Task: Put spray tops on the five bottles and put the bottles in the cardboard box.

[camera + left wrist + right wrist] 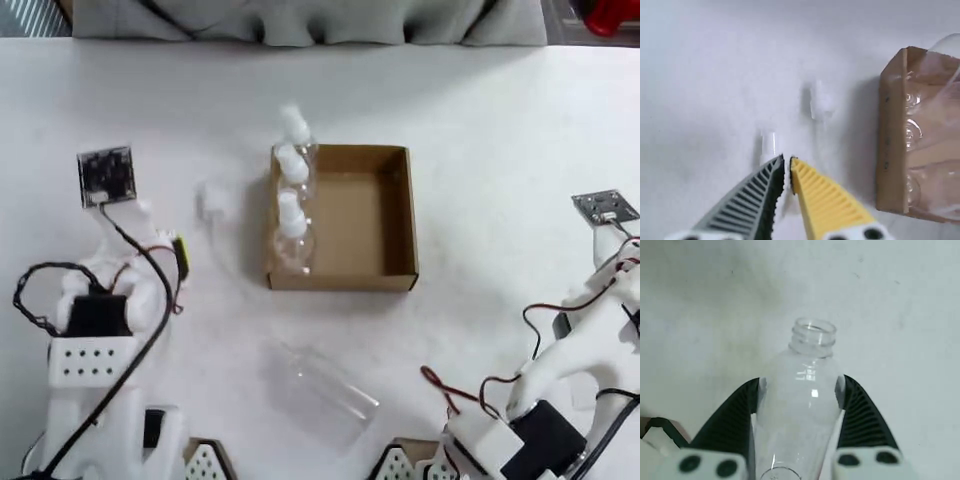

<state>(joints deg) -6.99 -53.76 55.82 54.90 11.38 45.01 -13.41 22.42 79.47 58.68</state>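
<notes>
The right end effector (pixel 800 390) grips an uncapped bottle (pixel 807 365), its black fingers (pixel 852 405) pressed against the bottle's shoulders and the open neck pointing away over the bench (pixel 480 120). The left end effector (pixel 787 165) is closed, grey and yellow fingers together, with its tips just beside a spray top (pixel 768 142). A second spray top (pixel 817 100) lies between that one and the cardboard box (pixel 365 215). Three bottles (pixel 292 165) with tops on stand inside the box along the wall nearest the left arm. Another clear bottle (pixel 322 385) lies on its side in front of the box.
</notes>
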